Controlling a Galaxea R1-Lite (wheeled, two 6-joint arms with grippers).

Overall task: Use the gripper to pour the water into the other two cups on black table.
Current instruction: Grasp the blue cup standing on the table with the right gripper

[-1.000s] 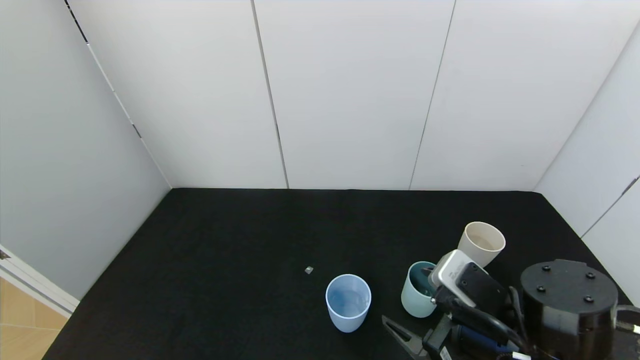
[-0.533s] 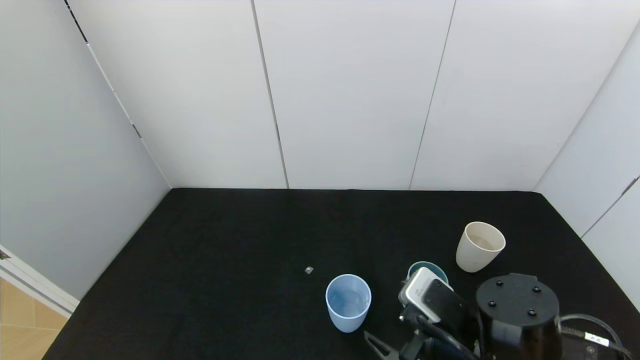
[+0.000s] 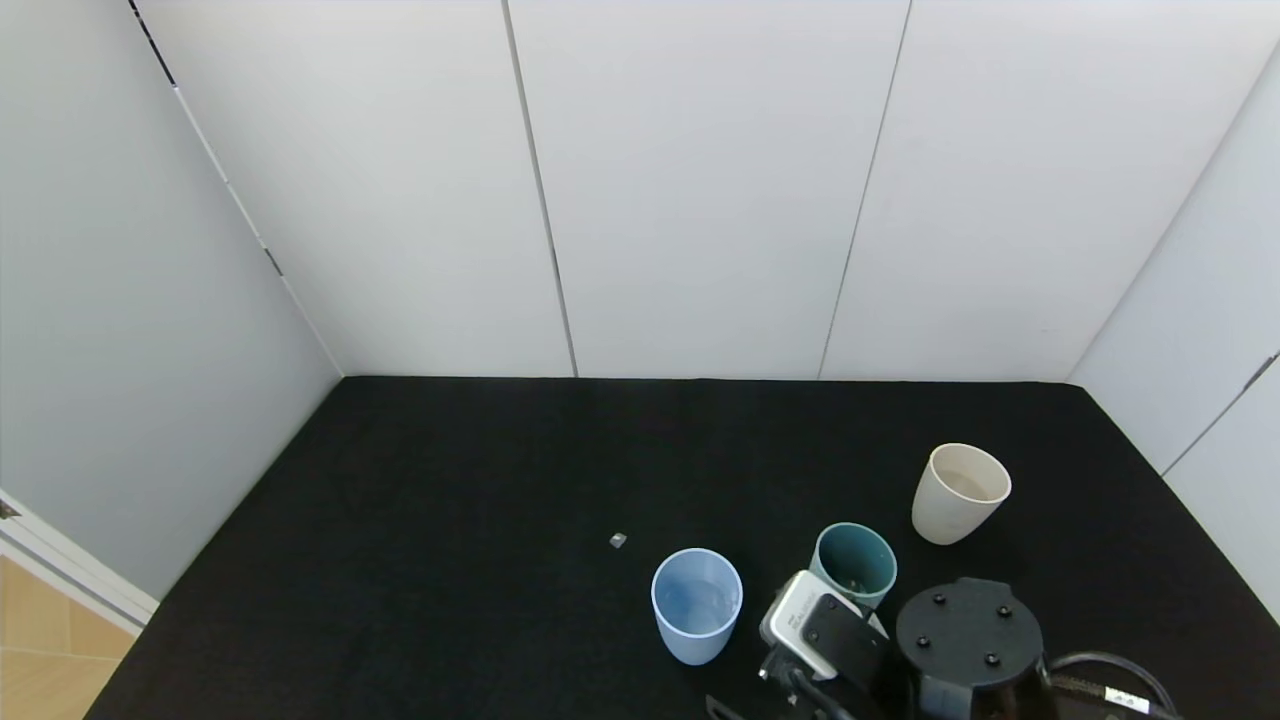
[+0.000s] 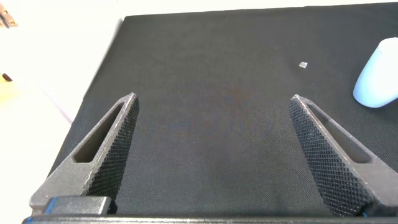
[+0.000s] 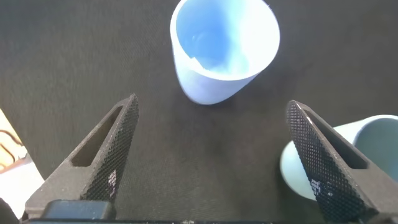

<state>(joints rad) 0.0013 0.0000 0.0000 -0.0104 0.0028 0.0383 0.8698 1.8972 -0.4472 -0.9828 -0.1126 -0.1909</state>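
The right gripper hangs low at the table's near edge with its jaws wide and empty, lined up on the blue cup, likely to grasp it for pouring. That smooth tapered cup holds the clear water and stands beside the teal cup, with the cream cup farther back. The left gripper idles spread wide over the matte cloth.

No readable text

The white-grey camera box on the right arm's wrist carries a strip of small dark print, and a white tag on the cable beside it bears marks too; both are too small to read. The cups bear no lettering.
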